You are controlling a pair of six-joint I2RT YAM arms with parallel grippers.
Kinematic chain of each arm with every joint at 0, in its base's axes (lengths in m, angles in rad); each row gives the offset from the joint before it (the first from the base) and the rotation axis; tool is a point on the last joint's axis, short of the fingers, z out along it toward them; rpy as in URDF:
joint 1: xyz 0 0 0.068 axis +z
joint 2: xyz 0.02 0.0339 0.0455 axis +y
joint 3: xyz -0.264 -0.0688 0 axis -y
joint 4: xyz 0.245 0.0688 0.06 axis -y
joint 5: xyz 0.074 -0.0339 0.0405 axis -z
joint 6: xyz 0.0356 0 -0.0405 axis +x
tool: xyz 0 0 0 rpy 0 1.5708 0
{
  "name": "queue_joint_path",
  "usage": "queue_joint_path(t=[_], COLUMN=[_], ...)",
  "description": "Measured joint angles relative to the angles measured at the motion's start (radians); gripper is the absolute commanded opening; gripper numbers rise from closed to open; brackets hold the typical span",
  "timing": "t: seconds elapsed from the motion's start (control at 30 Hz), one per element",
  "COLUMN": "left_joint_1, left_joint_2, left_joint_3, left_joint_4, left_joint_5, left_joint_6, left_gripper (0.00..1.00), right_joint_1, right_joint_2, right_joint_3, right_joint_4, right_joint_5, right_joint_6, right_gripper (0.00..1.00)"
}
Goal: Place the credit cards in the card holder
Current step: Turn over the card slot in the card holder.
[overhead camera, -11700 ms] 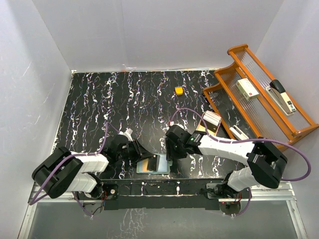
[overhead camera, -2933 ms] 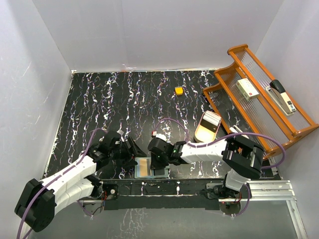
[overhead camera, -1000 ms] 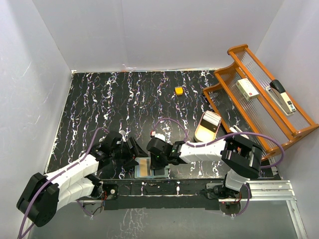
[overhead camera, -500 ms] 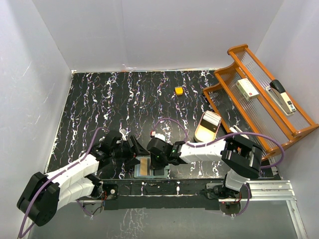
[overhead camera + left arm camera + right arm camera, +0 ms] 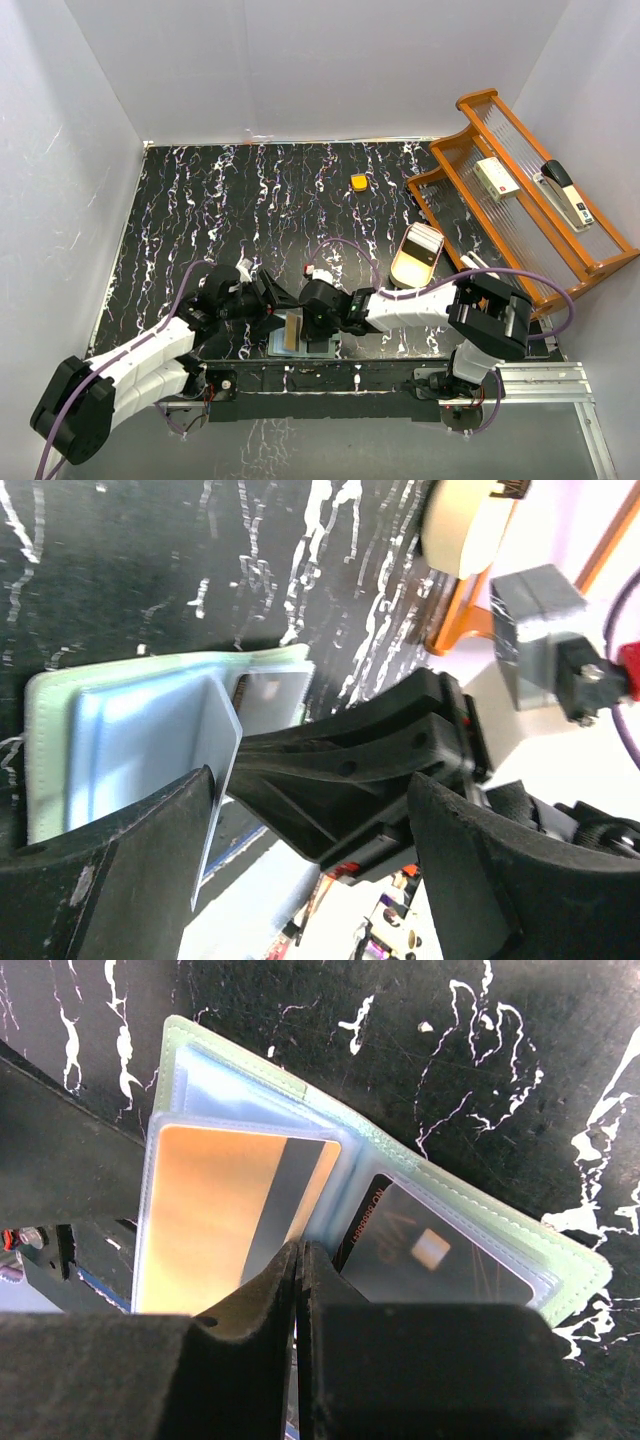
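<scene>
- The right gripper [image 5: 298,1265] is seen with its two fingers pressed flat together. The lower edge of a clear sleeve [image 5: 220,770] appears to be pinched between them.
- That sleeve is held up on edge from the open card holder [image 5: 575,1275], and a yellow-tan card [image 5: 215,1220] with a dark stripe is carried inside it.
- The left gripper [image 5: 276,310] is spread wide. Its fingers [image 5: 110,880] are set on either side of the right gripper's black body, and nothing is held between them. One finger lies just beside the raised sleeve; whether it touches cannot be told.
- The card holder is laid open and flat on the black marbled table [image 5: 200,220], at the near edge, between the two grippers.
- Two credit cards are counted. One is the yellow-tan card in the raised sleeve. The other is a dark card [image 5: 440,1255] with a small chip, tucked in the pocket on the holder's right half.
- One card holder is seen.
- One small orange block [image 5: 358,182] is placed well beyond the card holder, toward the far wall.
- One tan oval dish [image 5: 405,268] is set to the right of the card holder and a little farther back.
- One wooden rack [image 5: 480,105] stands farther right of the card holder. One stapler [image 5: 563,190] and one white box [image 5: 496,177] lie on it.
</scene>
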State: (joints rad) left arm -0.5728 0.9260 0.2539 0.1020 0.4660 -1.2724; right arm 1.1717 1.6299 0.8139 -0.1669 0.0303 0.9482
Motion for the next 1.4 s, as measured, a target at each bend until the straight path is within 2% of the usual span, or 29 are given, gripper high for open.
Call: queue_joint_path(t=[0.23, 0.5, 0.87, 1.13, 1.4], left_joint_1=[-0.012, -0.048, -0.093, -0.131, -0.198], left_joint_2=[-0.048, -0.031, 0.04, 0.093, 0.163], left_joint_3=[-0.005, -0.006, 0.005, 0.042, 0.083], left_joint_4=[0.037, 0.083, 0.089, 0.136, 0.175], left_joint_5=[0.006, 0.002, -0.015, -0.033, -0.059], left_joint_6=[-0.055, -0.082, -0.082, -0.083, -0.086], left_gripper=[0.77, 0.77, 0.77, 0.78, 0.78], right_joint_1=[0.007, 0.007, 0.006, -0.01, -0.026], right_joint_2=[-0.013, -0.048, -0.186, -0.302, -0.433], right_joint_3=[-0.048, -0.072, -0.09, -0.107, -0.091], right_joint_4=[0.113, 0.116, -0.064, -0.127, -0.293], right_joint_5=[0.058, 0.135, 0.264, 0.331, 0.43], right_joint_6=[-0.023, -0.034, -0.056, -0.06, -0.072], right_gripper=[0.1, 0.19, 0.29, 0.29, 0.35])
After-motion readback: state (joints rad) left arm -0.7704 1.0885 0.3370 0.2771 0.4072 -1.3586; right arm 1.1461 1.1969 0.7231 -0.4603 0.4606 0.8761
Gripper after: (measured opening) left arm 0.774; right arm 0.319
